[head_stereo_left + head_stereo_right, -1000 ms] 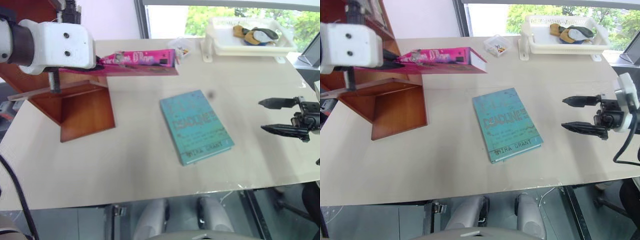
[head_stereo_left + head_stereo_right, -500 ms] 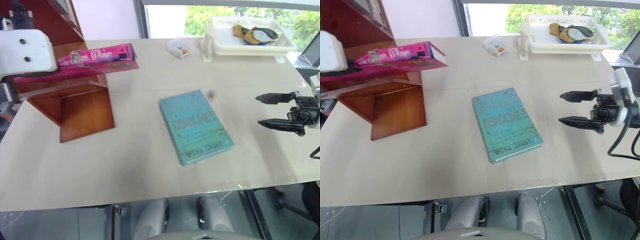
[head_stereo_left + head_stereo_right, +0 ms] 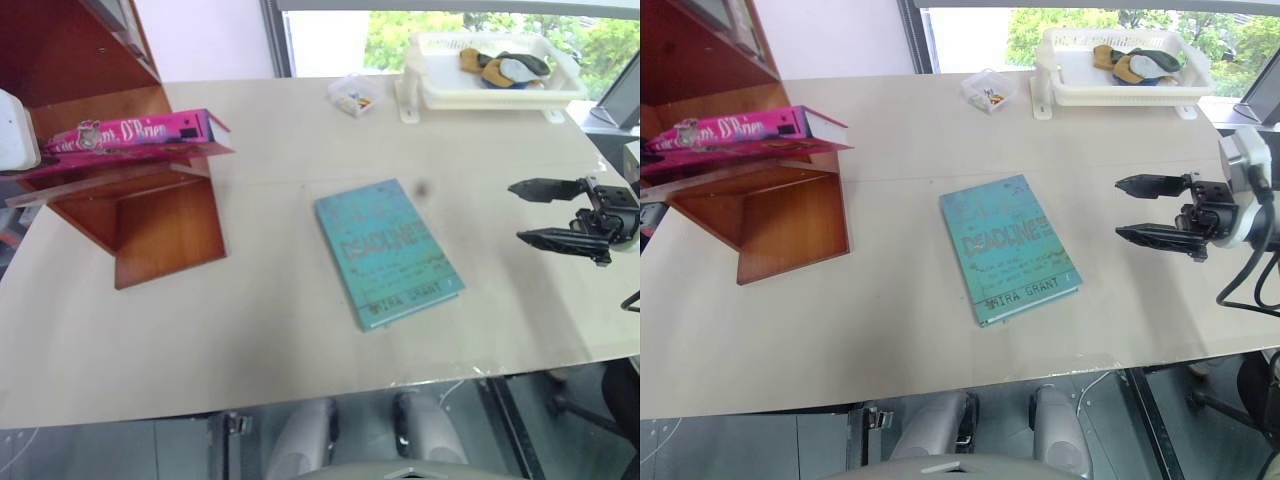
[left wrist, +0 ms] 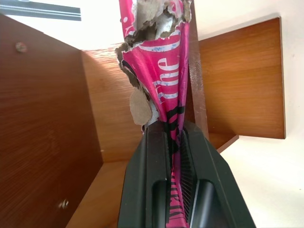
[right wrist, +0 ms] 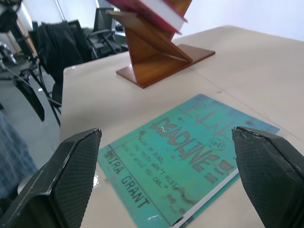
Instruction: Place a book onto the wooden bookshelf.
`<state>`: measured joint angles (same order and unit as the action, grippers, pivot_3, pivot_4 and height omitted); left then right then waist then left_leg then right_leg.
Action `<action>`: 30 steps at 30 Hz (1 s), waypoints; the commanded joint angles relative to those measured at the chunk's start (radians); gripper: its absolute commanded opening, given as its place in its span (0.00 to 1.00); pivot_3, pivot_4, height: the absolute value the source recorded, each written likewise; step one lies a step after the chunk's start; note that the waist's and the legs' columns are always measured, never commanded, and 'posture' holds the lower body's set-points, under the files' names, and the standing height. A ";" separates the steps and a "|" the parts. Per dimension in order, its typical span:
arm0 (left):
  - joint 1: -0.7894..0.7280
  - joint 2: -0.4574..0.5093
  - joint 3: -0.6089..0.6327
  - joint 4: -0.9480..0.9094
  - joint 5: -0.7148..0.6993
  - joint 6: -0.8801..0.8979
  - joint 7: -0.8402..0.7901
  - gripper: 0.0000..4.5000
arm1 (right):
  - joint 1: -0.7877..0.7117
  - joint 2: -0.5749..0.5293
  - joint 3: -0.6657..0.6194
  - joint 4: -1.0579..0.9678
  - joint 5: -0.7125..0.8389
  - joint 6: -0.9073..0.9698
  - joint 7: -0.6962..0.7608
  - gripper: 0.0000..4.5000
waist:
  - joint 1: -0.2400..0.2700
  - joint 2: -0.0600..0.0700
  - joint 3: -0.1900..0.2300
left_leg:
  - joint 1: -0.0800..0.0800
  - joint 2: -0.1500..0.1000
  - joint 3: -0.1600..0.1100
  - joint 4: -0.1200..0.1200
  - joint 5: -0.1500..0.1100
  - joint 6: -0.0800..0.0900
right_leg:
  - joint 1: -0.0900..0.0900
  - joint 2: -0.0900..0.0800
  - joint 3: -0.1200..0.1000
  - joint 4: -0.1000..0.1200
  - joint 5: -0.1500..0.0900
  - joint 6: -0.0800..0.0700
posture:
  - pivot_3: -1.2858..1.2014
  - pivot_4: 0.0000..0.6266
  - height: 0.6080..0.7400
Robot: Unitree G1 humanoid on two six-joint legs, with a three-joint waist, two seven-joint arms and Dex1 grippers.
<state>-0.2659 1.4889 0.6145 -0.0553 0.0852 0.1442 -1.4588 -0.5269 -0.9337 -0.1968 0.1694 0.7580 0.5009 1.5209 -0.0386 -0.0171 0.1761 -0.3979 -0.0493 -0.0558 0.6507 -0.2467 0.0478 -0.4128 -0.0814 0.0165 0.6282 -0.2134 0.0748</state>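
Your left claw, clamped on the bright magenta-pink paperback book, has carried it over the reddish-brown wooden bookshelf; release next; right claw wide, empty.

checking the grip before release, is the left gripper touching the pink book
Touching. In the left wrist view the left gripper has both black fingers pressed against the book, clamping its pink cover between them inside the wooden bookshelf.

The bright magenta-pink paperback book with white lettering on its spine lies nearly flat, spine outward, over a slanted shelf board of the large reddish-brown wooden bookshelf. The bookshelf stands at the tabletop's far left edge. The book's pink cover is clamped between the left pincer's black fingers.
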 commanded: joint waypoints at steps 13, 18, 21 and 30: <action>0.045 0.043 0.063 0.019 0.077 0.122 0.014 0.96 | -0.024 -0.003 -0.041 -0.016 0.022 -0.009 0.034 1.00 | 0.004 0.000 0.000 | 0.000 0.000 0.003 0.000 0.000 0.001 | -0.001 0.000 0.003 0.001 0.000 0.000 | 0.52 0.24 1.00; 0.049 0.030 0.126 -0.001 0.064 0.167 -0.055 0.98 | -0.017 -0.007 -0.043 -0.011 0.018 -0.014 0.039 1.00 | 0.004 0.000 0.000 | 0.000 0.000 0.003 0.000 0.000 0.000 | -0.001 -0.001 0.002 0.001 0.000 0.000 | 0.52 0.24 1.00; 0.046 0.028 0.173 0.005 0.076 0.182 -0.068 0.98 | -0.014 -0.010 -0.044 -0.009 0.017 -0.016 0.040 1.00 | 0.003 0.000 0.000 | 0.000 0.000 0.003 0.000 0.000 0.000 | -0.001 -0.001 0.002 0.001 0.000 0.000 | 0.52 0.24 1.00; -0.008 -0.015 0.262 -0.078 -0.056 0.289 -0.089 0.98 | -0.012 -0.015 -0.045 0.007 0.005 -0.025 0.049 1.00 | 0.002 0.000 0.000 | 0.000 0.000 0.003 0.000 0.000 0.000 | -0.001 -0.001 0.002 0.001 0.000 0.000 | 0.52 0.24 1.00</action>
<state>-0.2392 1.4791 0.8163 -0.0711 0.1035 0.3774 -1.5326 -0.5293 -0.9310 -0.2050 0.1765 0.7570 0.4923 1.5254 -0.0361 -0.0167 0.1763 -0.3978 -0.0494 -0.0531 0.6506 -0.2471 0.0481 -0.4138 -0.0823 0.0183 0.6291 -0.2131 0.0746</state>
